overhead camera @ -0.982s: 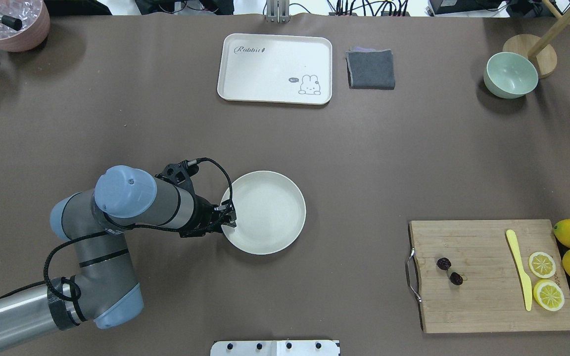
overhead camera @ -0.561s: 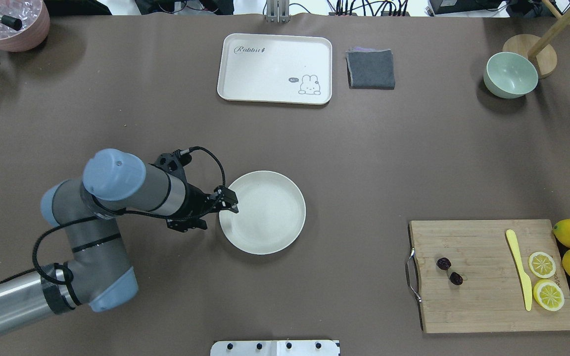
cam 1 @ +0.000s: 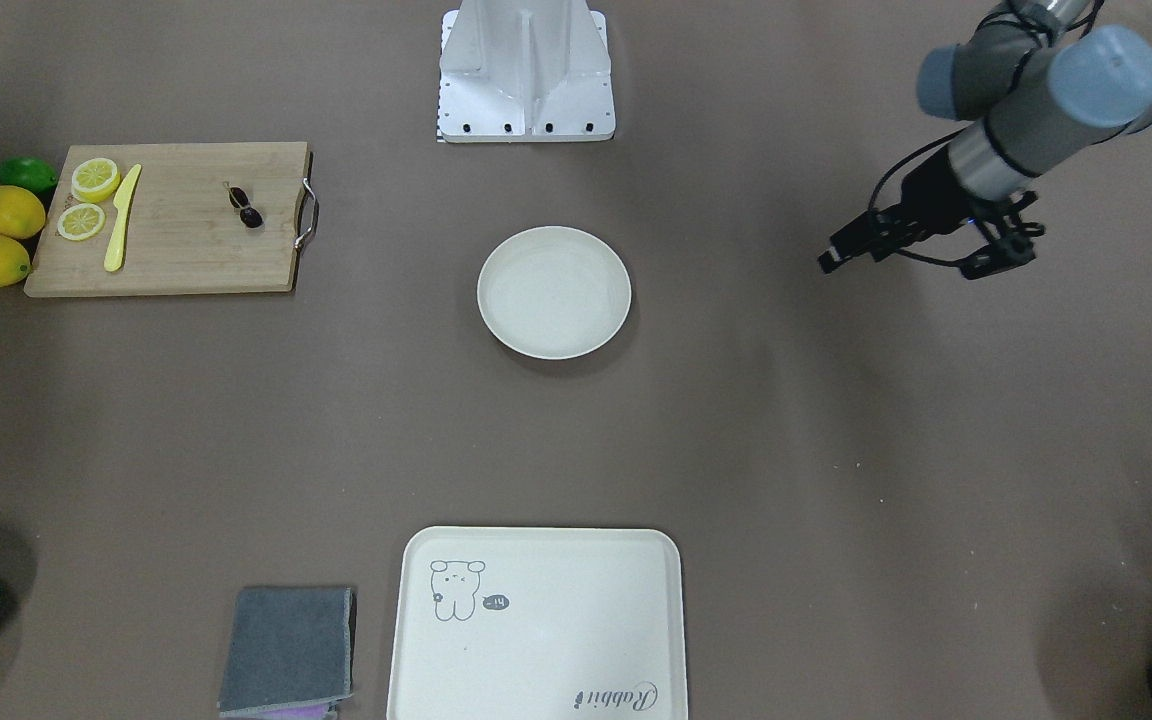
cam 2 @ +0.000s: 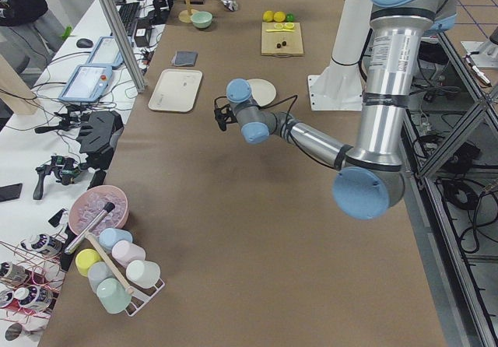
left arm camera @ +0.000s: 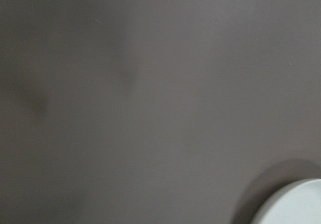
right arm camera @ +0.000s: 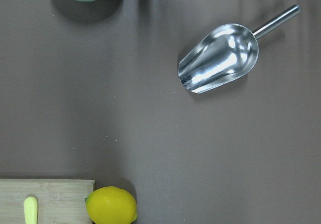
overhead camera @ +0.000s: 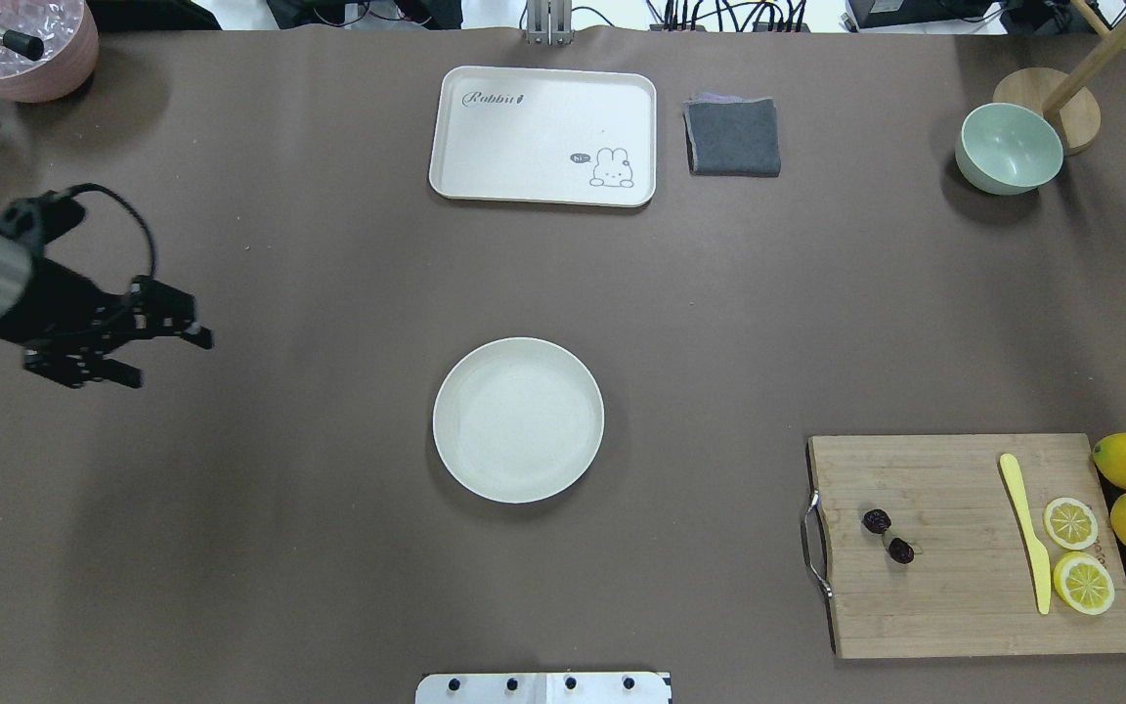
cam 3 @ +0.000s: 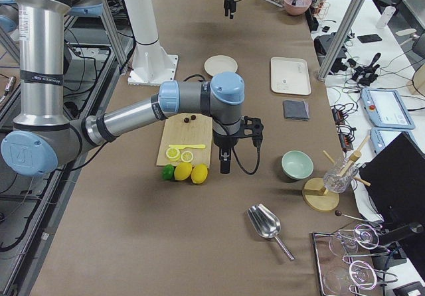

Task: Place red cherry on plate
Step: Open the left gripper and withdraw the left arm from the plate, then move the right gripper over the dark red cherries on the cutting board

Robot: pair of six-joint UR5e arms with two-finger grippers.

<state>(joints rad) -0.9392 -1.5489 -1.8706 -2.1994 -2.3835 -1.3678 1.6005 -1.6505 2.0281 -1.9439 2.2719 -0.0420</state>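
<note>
Pick not started: red cherry (overhead camera: pixel 887 536) lies on the cutting board (overhead camera: pixel 954 587), near right; plate (overhead camera: pixel 518 420) empty mid-table, well apart. Left gripper (overhead camera: pixel 196 335) hovers at left, right gripper (cam 3: pixel 225 166) beside the lemons (cam 3: pixel 199 174); left wide open, can't tell right's opening. Next, likely: right arm over cherry, fine pinch at stems.

Evenly lit from above, bright and diffuse. Soft shadows beside the plate (overhead camera: pixel 518 420) and bowl (overhead camera: pixel 1008 147) on the worktop (overhead camera: pixel 719 323). Glare on the metal scoop (right arm camera: pixel 216 59). Left wrist view blurred and dim; sharp elsewhere.
</note>
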